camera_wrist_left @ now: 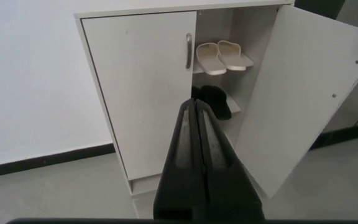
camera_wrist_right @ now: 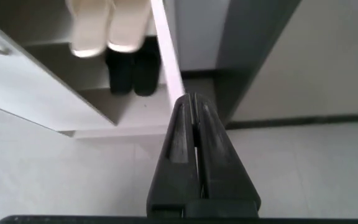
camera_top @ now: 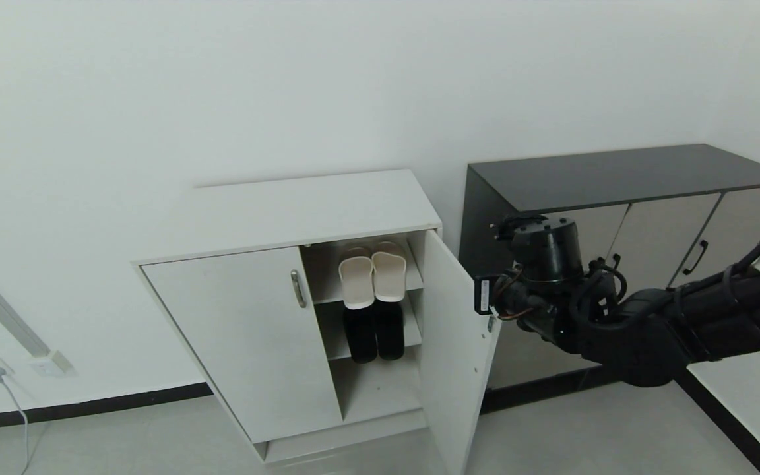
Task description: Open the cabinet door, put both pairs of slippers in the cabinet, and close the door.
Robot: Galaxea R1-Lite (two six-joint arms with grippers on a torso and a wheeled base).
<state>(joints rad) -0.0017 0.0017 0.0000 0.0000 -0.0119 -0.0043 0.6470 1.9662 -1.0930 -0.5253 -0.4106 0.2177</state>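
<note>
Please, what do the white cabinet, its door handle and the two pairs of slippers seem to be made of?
White cabinet: probably laminated board with a matte finish, judging by its flat, even panels.
Handle: likely metal; it is silvery with a glint.
Cream slippers: probably moulded foam or rubber, smooth and matte.
Black slippers: similar shape, but too dark to tell.

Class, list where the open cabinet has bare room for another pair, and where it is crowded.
Free: the bottom compartment below the black slippers, and the cabinet top. Crowded: the upper shelf holding the white slippers, and the middle shelf.
</note>
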